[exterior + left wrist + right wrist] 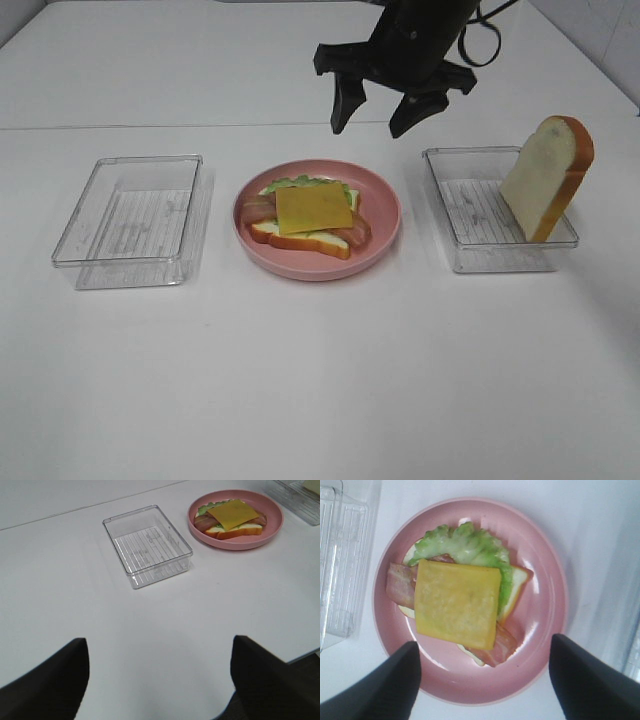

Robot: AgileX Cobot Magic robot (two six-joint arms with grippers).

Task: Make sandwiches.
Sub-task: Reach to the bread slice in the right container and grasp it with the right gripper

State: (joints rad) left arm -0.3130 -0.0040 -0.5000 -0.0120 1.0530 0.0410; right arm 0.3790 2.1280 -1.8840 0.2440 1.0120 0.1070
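1. Right gripper (390, 112) is hovering above the round pink plate (385, 195), jaws spread wide, holding nothing.
2. Left gripper (159, 675) is also standing open and empty over the white desk (320, 380).
3. Open toy sandwich is sitting on the plate: yellow cheese slice (457, 602) topping reddish-brown bacon strips (400, 585), green lettuce leaf (465, 545) and bottom bread.
4. Second white bread slice (548, 175) is leaning upright in the right clear plastic tray (445, 215). Probably light, soft foam; pinching across its flat faces looks best.
5. Only the high view is showing that slice whole; left clear tray (147, 545) is empty.

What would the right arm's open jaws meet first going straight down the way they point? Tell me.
Probably the cheese slice topping the stack on the pink plate; the right gripper hangs open above it, though its height is unclear.
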